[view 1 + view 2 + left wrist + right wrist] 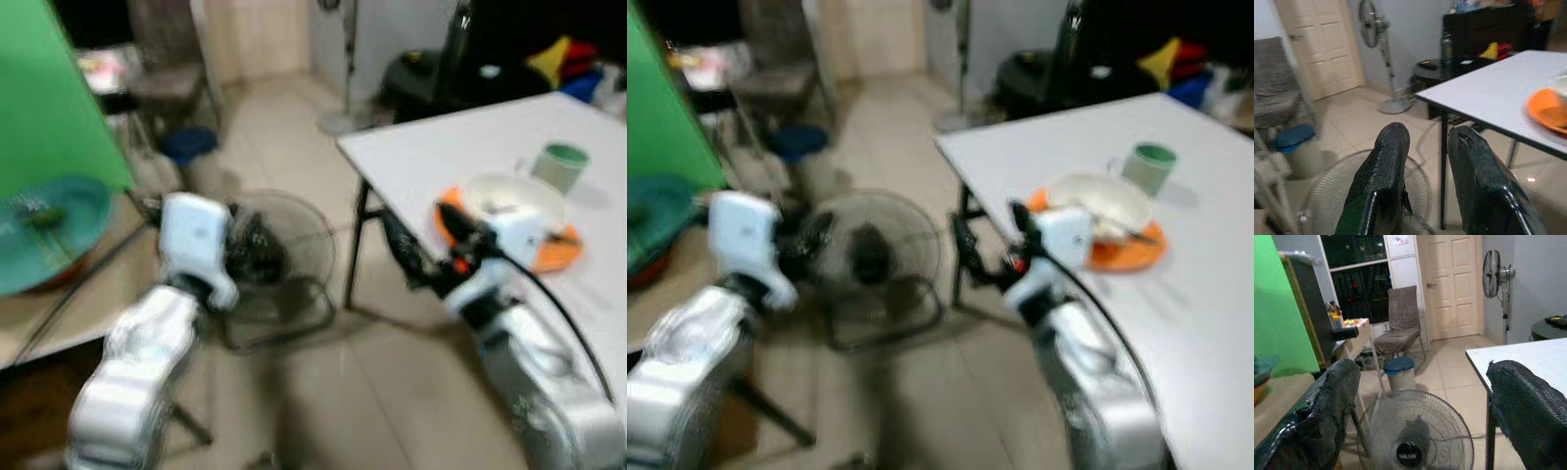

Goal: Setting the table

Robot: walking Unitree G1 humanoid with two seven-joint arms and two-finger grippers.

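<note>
A white table [441,147] stands at the right, bearing an orange plate [558,250] with a white bowl [514,201] on it and a green cup [560,166] behind. At the far left a teal plate [49,230] rests on a beige surface [88,294]. My right gripper [426,250] hangs open off the white table's near left edge, its fingers wide apart and empty in the right wrist view [1420,377]. My left gripper [250,245] is raised over the floor between the two tables, open with a narrow gap and holding nothing [1427,142]. The head views are blurred.
A floor fan [279,259] lies on the tiles between the tables, right before both grippers. Behind it are a blue bin [189,144], a grey chair [167,69] and a standing fan [345,59]. A green screen [49,98] rises at the left.
</note>
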